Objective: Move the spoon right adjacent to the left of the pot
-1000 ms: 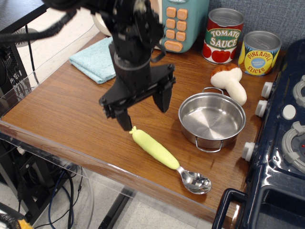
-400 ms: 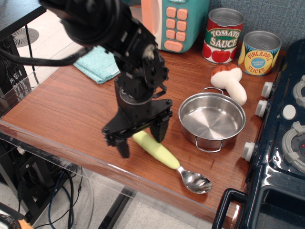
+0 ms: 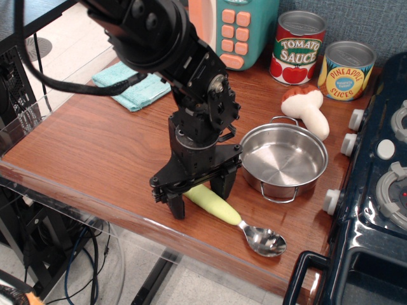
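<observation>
The spoon [image 3: 219, 207] lies on the wooden table near its front edge, yellow-green handle toward the left and shiny metal bowl [image 3: 265, 241] toward the right. My gripper [image 3: 200, 198] is down at the table, open, with one finger on each side of the handle's left end, which it hides. The fingers do not visibly press the handle. The steel pot [image 3: 283, 159] stands to the right of the gripper and behind the spoon, empty, with wire loop handles.
A toy mushroom [image 3: 308, 109] lies behind the pot. A tomato sauce can [image 3: 297, 47] and pineapple can [image 3: 346, 70] stand at the back. A teal cloth [image 3: 130, 87] lies back left. A toy stove [image 3: 375, 190] borders the right side. The table's front edge [image 3: 127, 219] is close.
My gripper has moved down and to the right, from above the handle's left tip to straddling the handle at the table. The spoon has shifted slightly right.
</observation>
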